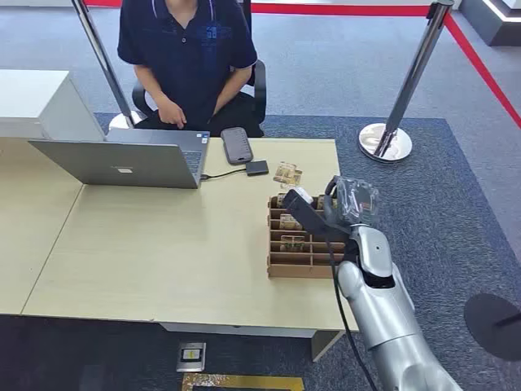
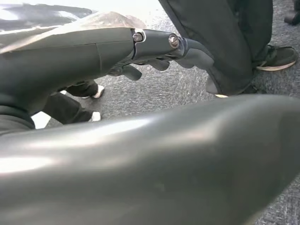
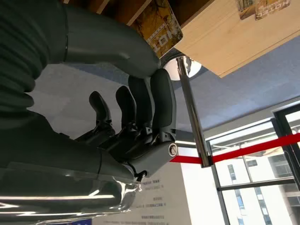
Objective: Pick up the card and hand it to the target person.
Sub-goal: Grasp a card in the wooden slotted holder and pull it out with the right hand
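A brown cardboard card rack (image 1: 299, 259) stands near the right end of the table, with several cards (image 1: 291, 221) upright in its slots. My right hand (image 1: 305, 211) hovers over the rack's far rows. In the right wrist view its thumb (image 3: 116, 44) reaches to a patterned card (image 3: 158, 26) in the rack, and the fingers (image 3: 161, 101) curl up toward the thumb tip. Whether the card is pinched is hidden by the thumb. Two loose cards (image 1: 287, 173) lie beyond the rack. A person (image 1: 187, 57) in a dark shirt sits at the far side. My left hand (image 2: 148, 49) hangs low and holds nothing.
An open laptop (image 1: 132, 159), a dark phone (image 1: 236, 145) and a small black box (image 1: 256, 168) on a cable lie at the far edge of the table (image 1: 154, 244). Stanchion posts (image 1: 393, 122) stand on the carpet. People's legs and shoes (image 2: 276, 56) are near my left hand.
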{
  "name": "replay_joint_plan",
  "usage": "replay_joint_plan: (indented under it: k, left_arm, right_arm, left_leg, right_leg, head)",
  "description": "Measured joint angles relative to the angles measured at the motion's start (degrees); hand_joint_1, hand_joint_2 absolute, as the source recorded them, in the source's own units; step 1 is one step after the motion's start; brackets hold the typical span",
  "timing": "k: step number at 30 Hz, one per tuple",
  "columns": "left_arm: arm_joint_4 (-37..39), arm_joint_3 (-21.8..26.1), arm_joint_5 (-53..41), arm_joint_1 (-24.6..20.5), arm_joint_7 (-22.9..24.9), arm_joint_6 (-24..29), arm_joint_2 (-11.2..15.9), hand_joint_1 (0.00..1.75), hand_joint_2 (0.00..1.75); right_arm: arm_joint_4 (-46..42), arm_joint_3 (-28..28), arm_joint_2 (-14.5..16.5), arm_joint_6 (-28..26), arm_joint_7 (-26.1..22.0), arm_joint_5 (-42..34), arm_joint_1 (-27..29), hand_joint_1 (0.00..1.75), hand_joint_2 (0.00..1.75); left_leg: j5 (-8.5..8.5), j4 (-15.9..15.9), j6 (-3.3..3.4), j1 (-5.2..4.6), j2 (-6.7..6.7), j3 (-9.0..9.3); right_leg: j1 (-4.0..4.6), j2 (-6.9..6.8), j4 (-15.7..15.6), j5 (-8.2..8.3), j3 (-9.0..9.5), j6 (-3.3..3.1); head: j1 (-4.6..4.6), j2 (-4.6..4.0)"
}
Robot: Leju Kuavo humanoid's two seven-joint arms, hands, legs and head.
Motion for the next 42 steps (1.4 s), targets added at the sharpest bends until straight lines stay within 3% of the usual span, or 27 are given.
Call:
replay_joint_plan:
  k: [2, 7, 14, 42]
  left_arm:
    - [0.0, -0.01, 0.0, 0.0, 0.02, 0.0, -0.01, 0.0, 0.0]
    - [0.0, -0.01, 0.03, -0.01, 0.22, 0.0, -0.08, 0.0, 0.0]
    - [0.02, -0.01, 0.03, -0.01, 0.32, 0.0, -0.15, 0.0, 0.0]
    - [0.07, -0.01, -0.11, -0.01, 0.44, 0.01, -0.19, 0.0, 0.0]
  right_arm:
    - [0.13, 0.07, 0.0, 0.07, 0.01, 0.0, -0.11, 1.2, 1.75]
    - [0.86, 0.37, 0.08, 0.55, 0.04, -0.05, -1.17, 0.88, 1.75]
    - [1.93, 0.38, 0.25, 0.61, 0.19, -0.2, -2.26, 0.69, 1.75]
    - [9.83, 0.38, 0.77, 0.84, 0.79, -1.08, -7.34, 0.8, 1.75]
  left_leg:
    - [0.0, 0.0, 0.0, 0.0, 0.0, 0.0]
    - [0.0, 0.0, 0.0, 0.0, 0.0, 0.0]
    - [0.0, 0.0, 0.0, 0.0, 0.0, 0.0]
    - [0.0, 0.0, 0.0, 0.0, 0.0, -0.02]
  right_leg:
    - [0.0, 0.0, 0.0, 0.0, 0.0, 0.0]
    - [0.0, 0.0, 0.0, 0.0, 0.0, 0.0]
    - [0.0, 0.0, 0.0, 0.0, 0.0, 0.0]
    - [0.0, 0.0, 0.0, 0.01, -0.02, -0.01]
  head:
    - [0.0, 0.0]
    - [0.0, 0.0]
    - [0.0, 0.0]
    - [-0.01, 0.0]
